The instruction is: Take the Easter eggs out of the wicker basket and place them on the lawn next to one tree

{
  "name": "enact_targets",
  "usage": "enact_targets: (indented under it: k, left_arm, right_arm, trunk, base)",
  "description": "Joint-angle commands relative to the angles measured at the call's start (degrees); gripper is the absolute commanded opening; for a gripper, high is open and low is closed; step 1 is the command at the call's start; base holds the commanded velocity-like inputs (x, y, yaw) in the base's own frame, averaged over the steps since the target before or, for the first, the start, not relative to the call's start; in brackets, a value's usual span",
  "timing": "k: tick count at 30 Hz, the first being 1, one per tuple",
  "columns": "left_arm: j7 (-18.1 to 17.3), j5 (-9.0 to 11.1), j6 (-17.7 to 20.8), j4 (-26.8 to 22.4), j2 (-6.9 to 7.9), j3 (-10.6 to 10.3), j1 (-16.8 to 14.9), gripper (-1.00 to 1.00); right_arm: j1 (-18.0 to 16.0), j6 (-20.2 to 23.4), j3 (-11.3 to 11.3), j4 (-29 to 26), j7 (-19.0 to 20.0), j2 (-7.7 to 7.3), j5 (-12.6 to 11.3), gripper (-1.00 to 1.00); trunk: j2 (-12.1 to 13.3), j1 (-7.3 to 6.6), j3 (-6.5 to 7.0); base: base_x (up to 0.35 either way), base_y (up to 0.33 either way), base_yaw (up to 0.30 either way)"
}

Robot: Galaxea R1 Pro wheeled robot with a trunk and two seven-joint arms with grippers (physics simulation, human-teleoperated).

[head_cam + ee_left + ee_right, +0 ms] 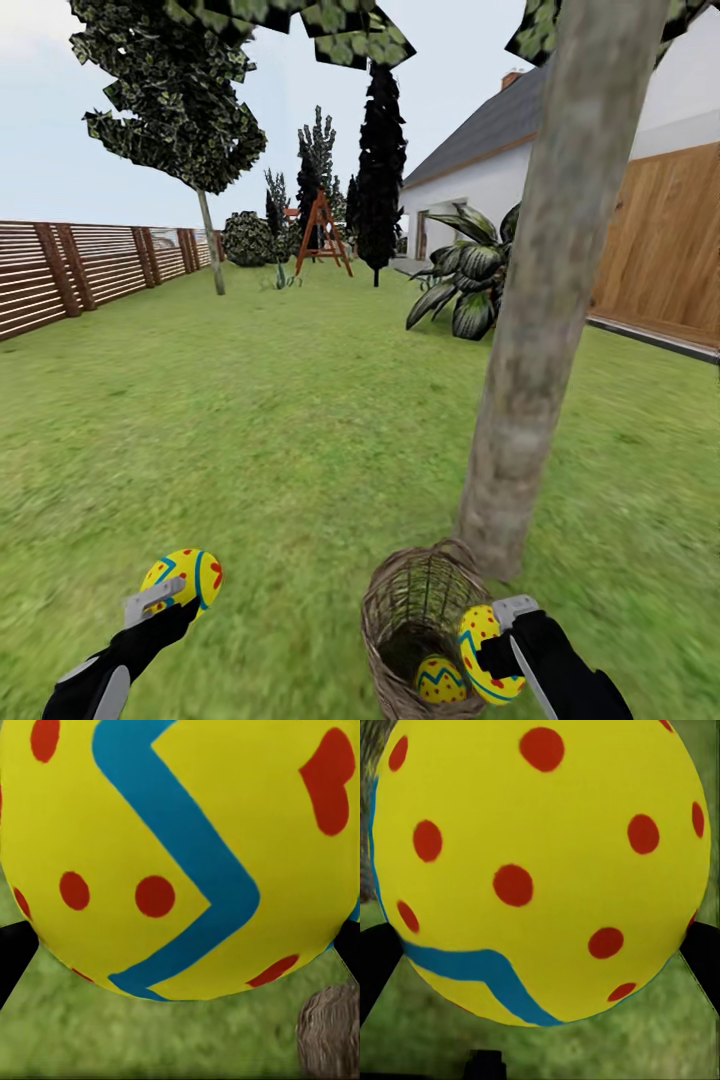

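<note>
One egg point(184, 577) is being gripped by the left hand point(160, 598), held above the lawn point(280, 450) well to the left of the basket point(415, 620). In the left wrist view this egg point(176, 855) is being seen close up, yellow with a blue zigzag and red dots, with dark fingers point(15, 956) pressed at both sides and grass beneath; a grey-brown patch, apparently the basket point(330, 1031), is being shown at one corner.

A second egg point(485, 655) is being gripped by the right hand point(497, 645), at the basket's right rim and just above it. In the right wrist view this egg point(540, 866) is being clamped between two dark fingers point(376, 964), with grass behind.

A third egg point(440, 680) is being left lying at the bottom of the basket.

The basket is being seen standing upright on the lawn, touching or just beside the base of the tree point(545, 290), whose trunk is leaning up and to the right. Whether basket and trunk are actually in contact cannot be told.

Farther out, a broad-leaved plant point(465, 275) is being noted behind the trunk, a wooden garage wall point(665, 245) and white house point(470, 185) at right, a slat fence point(90, 265) at left, a dark cypress point(380, 170), a second leafy tree point(180, 110) and a red-brown frame point(322, 235) in the distance.
</note>
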Motion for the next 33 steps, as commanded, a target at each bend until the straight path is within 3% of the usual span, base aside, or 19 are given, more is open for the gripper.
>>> enact_targets:
  k: [1, 8, 14, 25, 33]
  left_arm:
    - [-0.04, 0.41, 0.39, -0.12, -0.01, 0.10, -0.03, -1.00]
    - [-0.05, 0.25, 0.32, -0.06, -0.07, 0.03, -0.03, -1.00]
    - [-0.05, 0.23, 0.28, -0.06, -0.07, -0.01, -0.03, -1.00]
    - [0.04, 0.15, 0.66, -0.38, -0.07, -0.08, -0.03, -1.00]
    - [0.13, 0.06, 0.72, -0.24, -0.07, -0.14, -0.03, -1.00]
  right_arm:
    - [-0.04, 0.25, 0.15, -0.06, 0.50, -0.05, 0.62, -1.00]
    - [-0.03, 0.25, 0.15, -0.06, 0.50, -0.03, 0.60, -1.00]
    - [-0.05, 0.25, 0.15, -0.06, 0.50, -0.03, 0.61, -1.00]
    - [-0.03, 0.25, 0.15, -0.06, 0.50, -0.03, 0.53, -1.00]
    - [-0.05, 0.25, 0.15, -0.06, 0.50, -0.03, 0.53, -1.00]
  trunk:
    - [0.38, -0.23, 0.12]
    - [3.19, -1.77, 1.38]
    - [5.60, -3.09, 2.46]
    - [10.01, -5.50, 4.43]
    - [13.22, -7.26, 5.87]
  base:
    - [0.000, -0.331, 0.000]
    - [-0.012, -0.321, 0.000]
    - [-0.256, -0.222, 0.013]
    - [-0.229, -0.254, 0.255]
    - [-0.225, -0.256, 0.061]
